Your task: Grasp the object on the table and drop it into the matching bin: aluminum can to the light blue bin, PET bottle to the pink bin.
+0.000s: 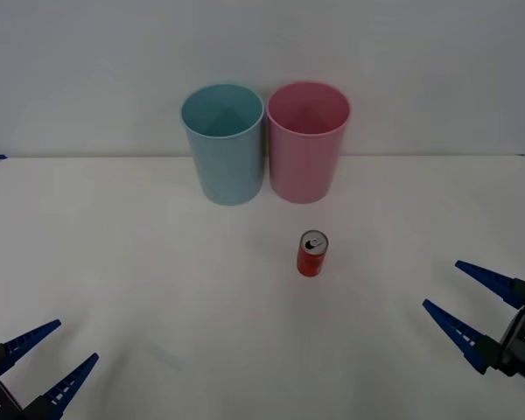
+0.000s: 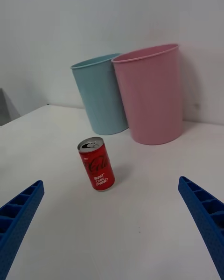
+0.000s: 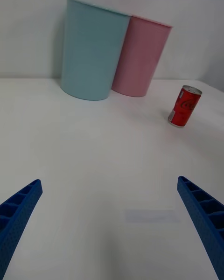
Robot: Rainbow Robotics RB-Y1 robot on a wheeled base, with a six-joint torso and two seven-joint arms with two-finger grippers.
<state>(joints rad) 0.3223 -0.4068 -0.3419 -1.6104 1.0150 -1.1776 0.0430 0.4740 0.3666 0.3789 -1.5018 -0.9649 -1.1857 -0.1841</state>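
Non-task items I can log from my station: one plain pale wall behind the far edge, unmarked; one small blue tab at the far-left corner; one faint pale rectangular patch on the near surface.

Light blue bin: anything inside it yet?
The light blue bin looks empty in the front view, though its near wall hides part of the floor. The can stands on the table.

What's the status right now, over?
Left gripper and right gripper open, raised, apart. Can upright before pink bin; blue bin beside. Path clear.
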